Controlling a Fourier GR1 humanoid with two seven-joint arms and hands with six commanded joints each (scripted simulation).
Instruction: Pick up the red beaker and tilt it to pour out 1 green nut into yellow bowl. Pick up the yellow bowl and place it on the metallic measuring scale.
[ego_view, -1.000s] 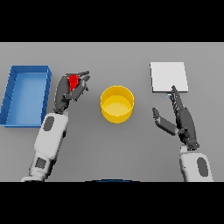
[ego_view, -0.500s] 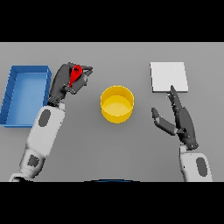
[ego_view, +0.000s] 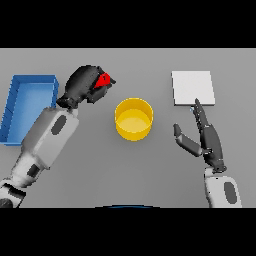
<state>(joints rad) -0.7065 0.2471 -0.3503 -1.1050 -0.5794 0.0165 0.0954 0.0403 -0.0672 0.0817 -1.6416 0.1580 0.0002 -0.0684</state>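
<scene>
Gripping one red beaker (ego_view: 103, 80), the left robot hand (ego_view: 82, 86) holds it up left of the single yellow bowl (ego_view: 133, 118); only a small red wedge shows between the curled fingers. One white square scale (ego_view: 193, 87) and one blue tray (ego_view: 27, 106) lie on the grey counter (ego_view: 150, 170). The right robot hand (ego_view: 205, 137) rests open near the scale.

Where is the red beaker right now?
In the head view the red beaker sits in the curled left hand, left of centre, between the blue tray and the yellow bowl.
</scene>
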